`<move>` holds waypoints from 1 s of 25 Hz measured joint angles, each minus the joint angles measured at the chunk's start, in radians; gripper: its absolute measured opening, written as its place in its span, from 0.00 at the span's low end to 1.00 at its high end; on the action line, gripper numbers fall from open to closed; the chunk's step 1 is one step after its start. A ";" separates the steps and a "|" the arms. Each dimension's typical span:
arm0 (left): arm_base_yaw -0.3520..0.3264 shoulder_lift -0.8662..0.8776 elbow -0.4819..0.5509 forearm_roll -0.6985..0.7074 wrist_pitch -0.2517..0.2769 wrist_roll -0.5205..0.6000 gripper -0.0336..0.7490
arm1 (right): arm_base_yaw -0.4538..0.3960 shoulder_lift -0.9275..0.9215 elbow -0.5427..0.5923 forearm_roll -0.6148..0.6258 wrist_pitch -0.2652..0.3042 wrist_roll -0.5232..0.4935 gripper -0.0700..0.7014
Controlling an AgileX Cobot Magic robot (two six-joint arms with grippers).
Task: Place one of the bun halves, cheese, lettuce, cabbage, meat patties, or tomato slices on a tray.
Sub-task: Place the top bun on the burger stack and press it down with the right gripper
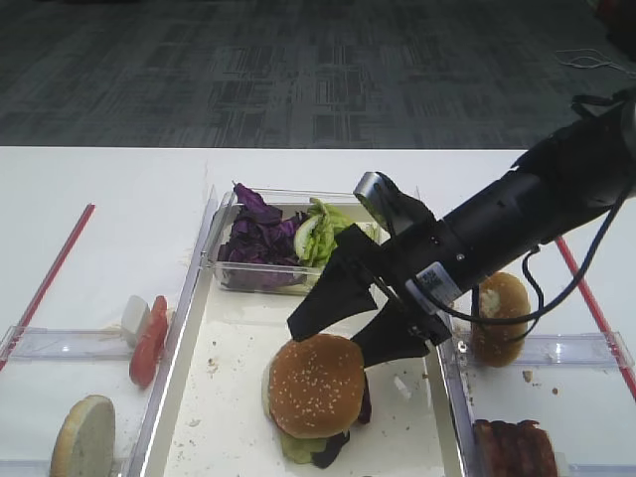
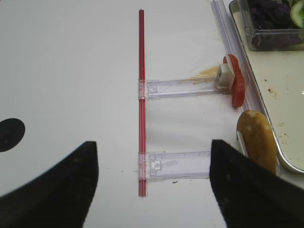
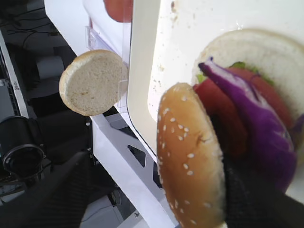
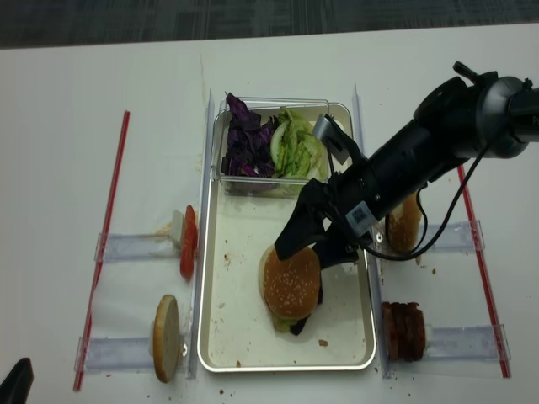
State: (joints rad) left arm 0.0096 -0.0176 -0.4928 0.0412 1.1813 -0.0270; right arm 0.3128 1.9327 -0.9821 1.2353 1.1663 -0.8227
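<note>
- One sesame bun top (image 1: 316, 385) sits on the stack in the tray (image 1: 199, 397), domed side up in both high views; the right wrist view shows it tipped on edge against the fillings, so it may not be lying flat.
- Right gripper (image 1: 353, 318): jaws spread wide, either side of the bun's far rim, pinching nothing. One fingertip looks to be just beside the crust; contact cannot be told.
- Left gripper (image 2: 152, 190): only two dark fingers (image 2: 57, 190) show in its own wrist view, well apart, nothing between them, hanging over bare table left of the tray.
- Stack under the bun: tomato (image 3: 223, 114), cabbage (image 3: 256, 118), lettuce (image 3: 237, 65) and a pale lower bun (image 3: 247, 52).
- Handling, my read: bun top is light, soft, springy; crust dents under a hard pinch and sheds seeds. Best hold is across the widest part, at the rim, pads low on the sides, gentle squeeze.
- Layers below look slick and loose; a sideways nudge would likely slide the top off or drag a leaf out.
- Spares: pale bun half (image 1: 83, 437) on edge left of the tray, tomato slices (image 1: 147, 343) beyond it, another bun (image 1: 500, 316) and patties (image 1: 515, 449) on the right, clear box (image 1: 214, 253) of leaves at the tray's far end.
</note>
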 joint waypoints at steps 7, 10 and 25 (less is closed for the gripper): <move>0.000 0.000 0.000 0.000 0.000 0.000 0.67 | 0.000 0.000 -0.072 -0.013 -0.019 0.004 0.83; 0.000 0.000 0.000 0.000 0.000 0.000 0.67 | 0.000 0.000 -0.085 -0.022 -0.041 0.004 0.83; 0.000 0.000 0.000 0.000 0.000 0.000 0.67 | 0.000 0.002 -0.085 -0.104 -0.180 0.004 0.83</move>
State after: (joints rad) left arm 0.0096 -0.0176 -0.4928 0.0412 1.1813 -0.0270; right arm 0.3128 1.9350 -1.0672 1.1313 0.9858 -0.8184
